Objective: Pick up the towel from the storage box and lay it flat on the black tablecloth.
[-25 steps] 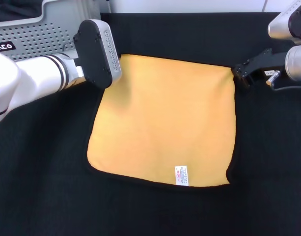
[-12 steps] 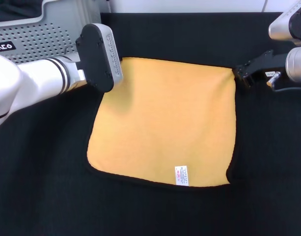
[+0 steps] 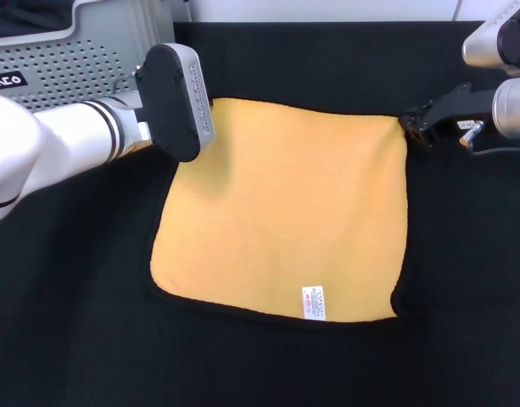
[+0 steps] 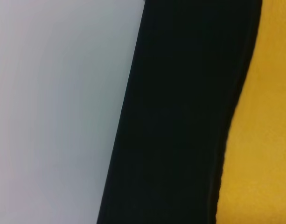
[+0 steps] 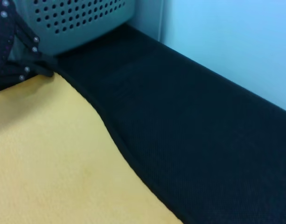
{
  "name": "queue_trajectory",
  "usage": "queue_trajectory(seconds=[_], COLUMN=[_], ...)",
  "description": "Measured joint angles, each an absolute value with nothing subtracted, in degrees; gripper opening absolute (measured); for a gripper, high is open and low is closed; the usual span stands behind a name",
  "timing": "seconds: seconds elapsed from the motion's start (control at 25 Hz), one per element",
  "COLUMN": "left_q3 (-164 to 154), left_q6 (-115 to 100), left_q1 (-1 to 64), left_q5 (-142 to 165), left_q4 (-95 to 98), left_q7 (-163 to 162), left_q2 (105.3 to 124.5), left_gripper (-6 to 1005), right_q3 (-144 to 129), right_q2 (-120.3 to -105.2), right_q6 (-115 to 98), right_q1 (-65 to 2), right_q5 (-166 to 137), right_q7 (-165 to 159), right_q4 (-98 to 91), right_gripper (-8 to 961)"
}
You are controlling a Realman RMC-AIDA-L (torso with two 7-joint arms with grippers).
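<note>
Towel (image 3: 281, 212) lies spread on the black tablecloth (image 3: 73, 322), outside the storage box (image 3: 64, 64). Your left hand (image 3: 176, 102) and right hand (image 3: 416, 127) sit at its far corners, probably stretching it flat; the right one grips the cloth; whether the left does, you cannot tell.

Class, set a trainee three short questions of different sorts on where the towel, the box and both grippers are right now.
1. True or false: the towel lies inside the storage box.
2. What does the towel rest on?
3. Which gripper is at the towel's far corner nearest the box: A left, B right?

Key: 1 false. 2 the black tablecloth. 3 A: the left gripper is there, the right gripper at the other far corner.
</note>
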State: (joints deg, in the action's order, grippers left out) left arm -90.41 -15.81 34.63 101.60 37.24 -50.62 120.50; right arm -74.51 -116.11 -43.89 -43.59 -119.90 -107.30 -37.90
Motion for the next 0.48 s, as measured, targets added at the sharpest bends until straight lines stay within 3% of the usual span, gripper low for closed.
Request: queue_trajectory(seconds=[0.12, 0.32, 0.48], left_q3=[-91.56, -93.42, -94.72], left_q6=[-14.38, -13.47, -12.01], left_q1=[34.63, 34.53, 34.28], left_q5=[101.60, 101.36, 101.33], left_q4=[37.26, 37.43, 37.69], left_q7=[-50.62, -50.62, -50.59], left_q2=[120.50, 120.49, 120.49], left_gripper=[110, 217, 314], right_q3=[-74.82, -74.98, -74.97], right_q2=[-116.18, -116.20, -116.19], right_q6=[-42.92, -42.50, -42.66], right_q1=[-43.42, -43.35, -43.28], right_q5=[-119.82, -119.79, -119.79], right_q7=[-107.30, -107.32, -107.31], right_q4=[-38.00, -38.14, -38.25], right_gripper=[102, 316, 384])
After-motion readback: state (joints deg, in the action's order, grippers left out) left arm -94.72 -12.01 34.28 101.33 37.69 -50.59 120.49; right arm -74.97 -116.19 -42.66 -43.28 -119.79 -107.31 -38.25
